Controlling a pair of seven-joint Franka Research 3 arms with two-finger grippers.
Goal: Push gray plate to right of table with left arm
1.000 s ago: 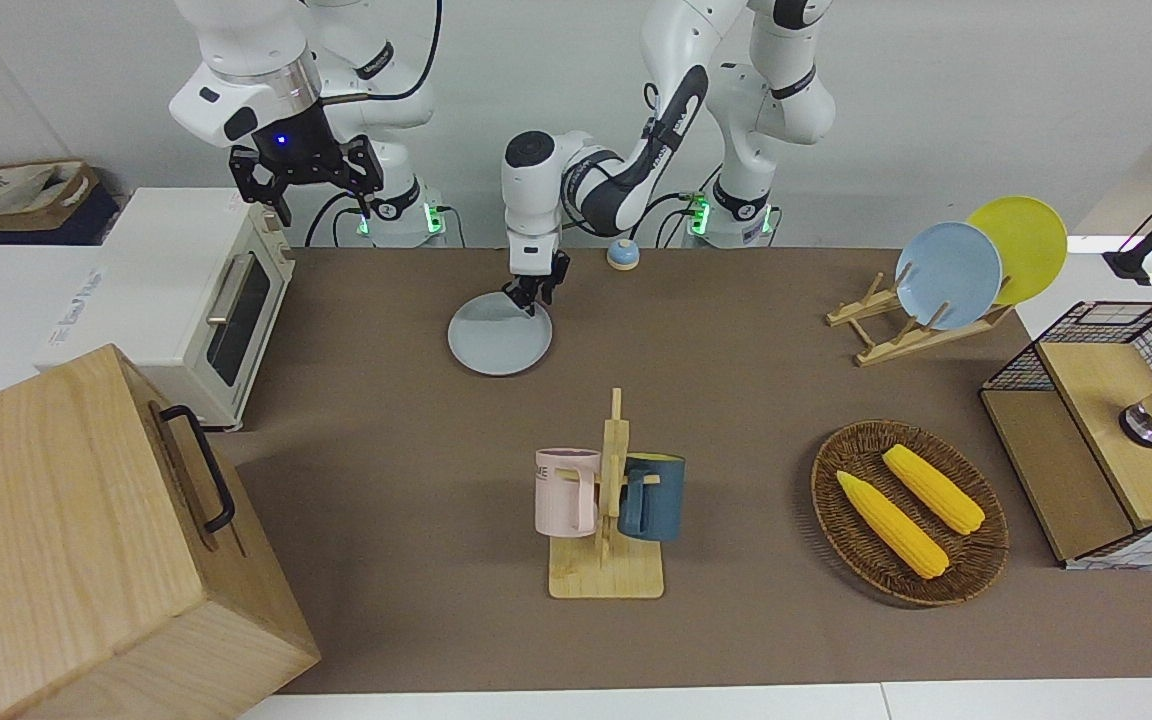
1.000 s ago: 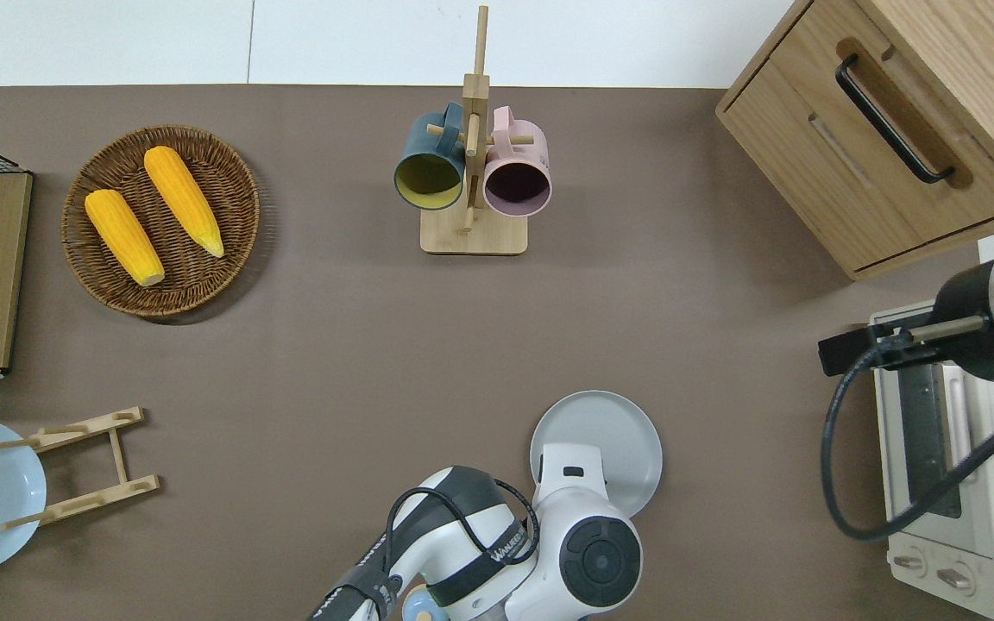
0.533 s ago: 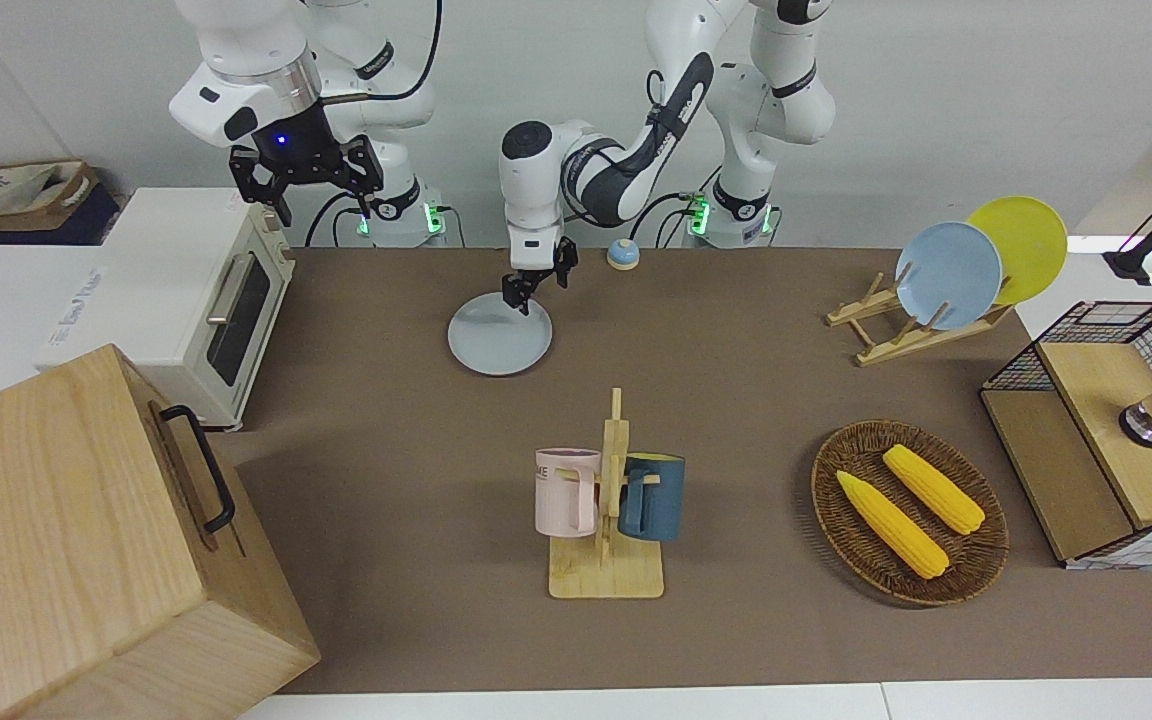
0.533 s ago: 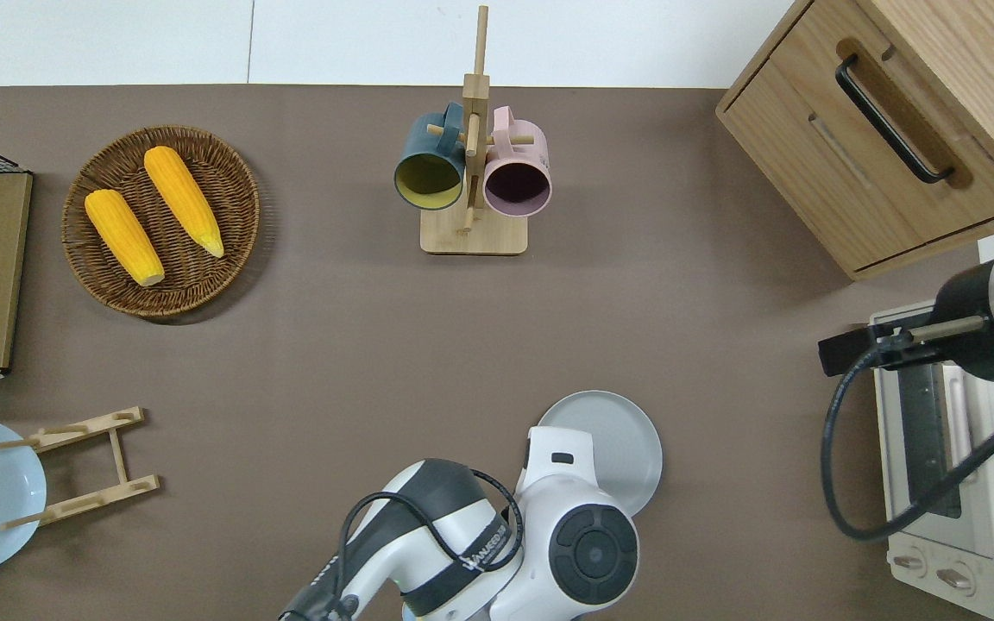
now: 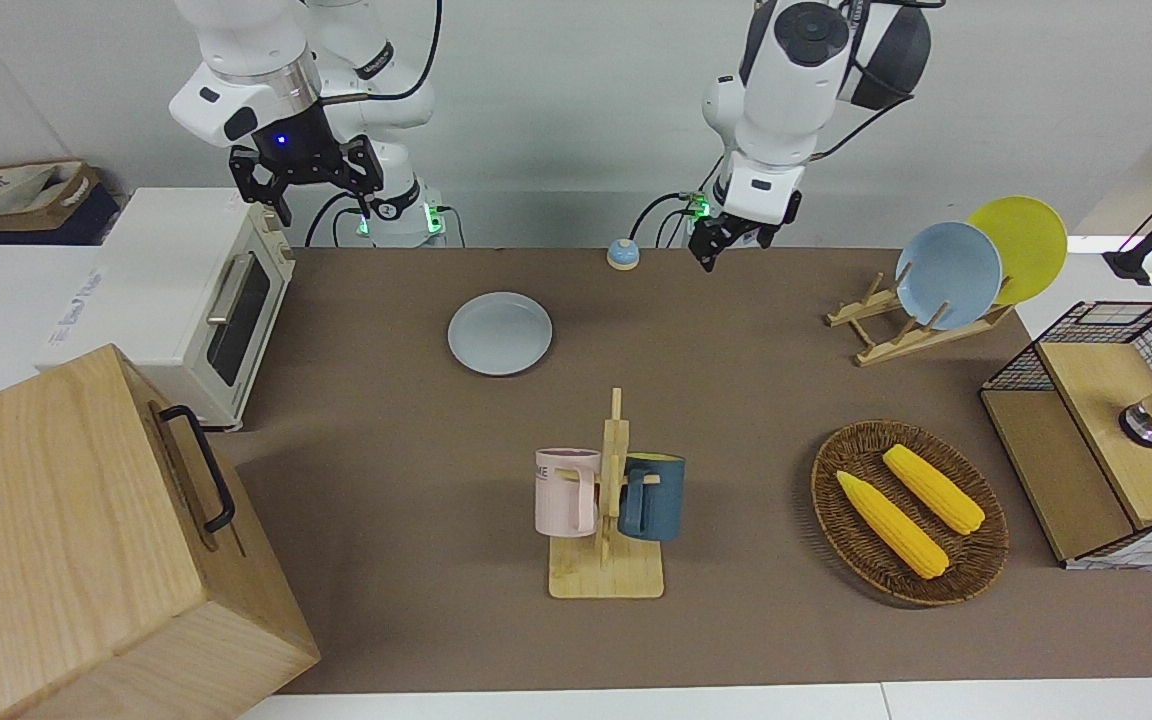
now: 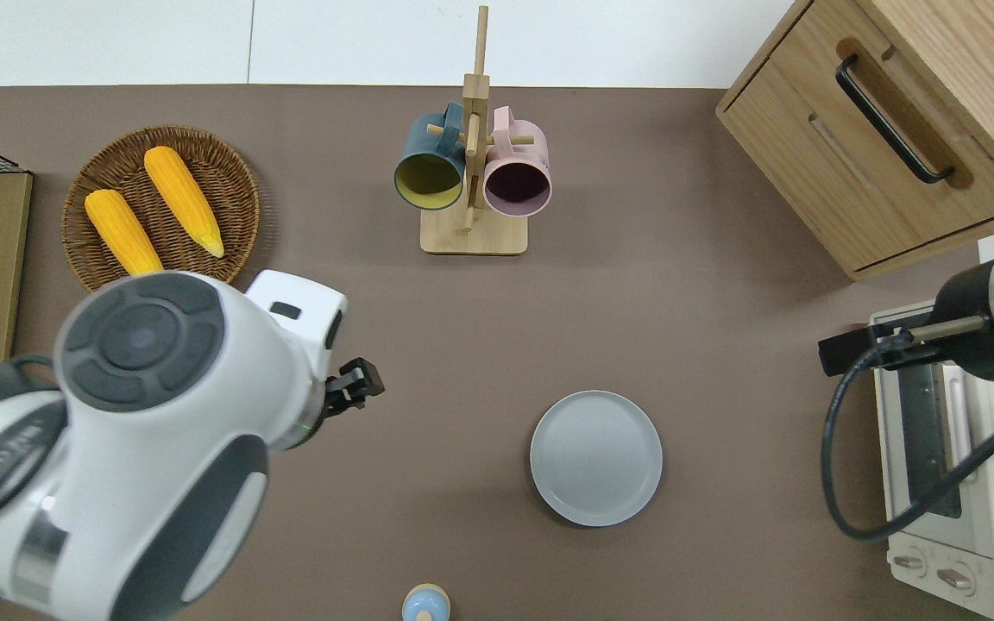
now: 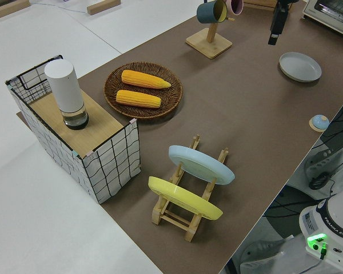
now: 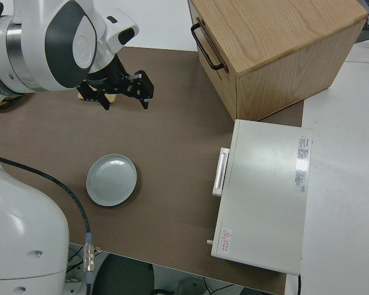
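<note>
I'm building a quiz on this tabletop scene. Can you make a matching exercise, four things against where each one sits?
Things:
1. gray plate
2. corn cobs
3. pink mug
4. sky-blue plate

Places:
A. standing in the wooden plate rack
B. lying flat on the table
C. hanging on the wooden mug stand
D. in the wicker basket

Pairs: 1-B, 2-D, 3-C, 4-A

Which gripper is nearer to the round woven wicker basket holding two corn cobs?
Left. The left gripper hangs over brown table between the wicker basket and the round gray plate; the right arm is parked.
</note>
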